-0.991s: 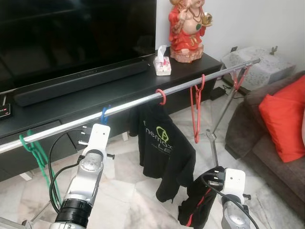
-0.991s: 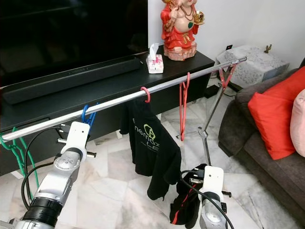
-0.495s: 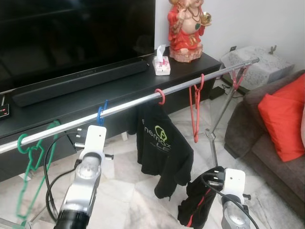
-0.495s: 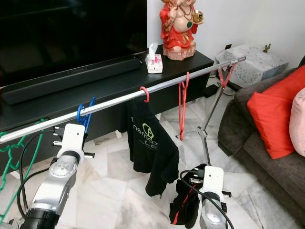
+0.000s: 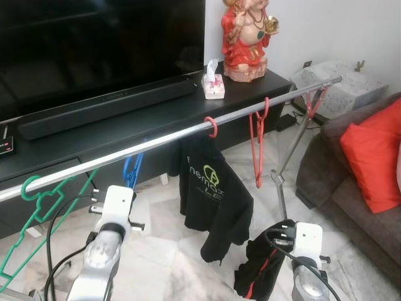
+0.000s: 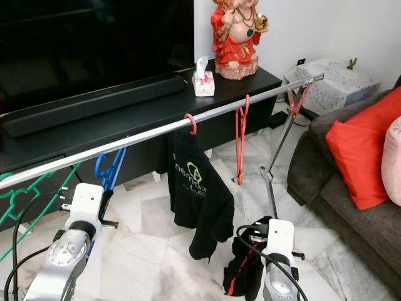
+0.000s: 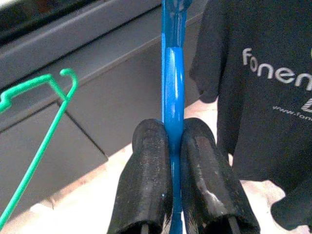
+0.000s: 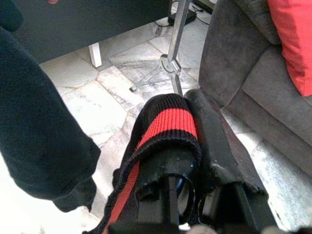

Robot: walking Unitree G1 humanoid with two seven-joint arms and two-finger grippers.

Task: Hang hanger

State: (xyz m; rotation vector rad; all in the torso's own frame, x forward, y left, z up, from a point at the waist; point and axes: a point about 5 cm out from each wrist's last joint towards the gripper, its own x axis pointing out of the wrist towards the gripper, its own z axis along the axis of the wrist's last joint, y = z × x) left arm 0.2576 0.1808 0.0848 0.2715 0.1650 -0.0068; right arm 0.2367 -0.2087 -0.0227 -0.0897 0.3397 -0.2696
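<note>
Far left: green hanger (image 5: 37, 207) hooks over the rail (image 5: 169, 139) and tilts out from it; not involved in the current step.

Next right: left gripper (image 7: 174, 146) sits below the rail, near side, fingers pointing away and slightly down. Wrist view shows both black fingers (image 7: 146, 180) pressed flat against the blue hanger (image 7: 174, 92), one each side, i.e. clamped on it. Grip is on the hanger's lower strip, so the hook end stays free above the fingers, as needed for hooking. In the eye views the blue hanger's top (image 5: 131, 169) lies just under the rail, behind the wrist; whether the hook is over the rail or only beside it cannot be told. Judgement: hook not seated yet; it must rise and pass over the rail.

Centre: black T-shirt (image 5: 213, 194) hangs from a red hook (image 5: 212, 127). Right of it, an empty red hanger (image 5: 257, 147) on the same rail, well apart from the blue one.

Right: right gripper (image 8: 190, 161) is low and near, closed on a black garment with red stripe (image 8: 165, 122), prob. parked while the left arm works. Grey sofa (image 5: 351, 188) with red cushion (image 5: 376, 150) at far right.
</note>
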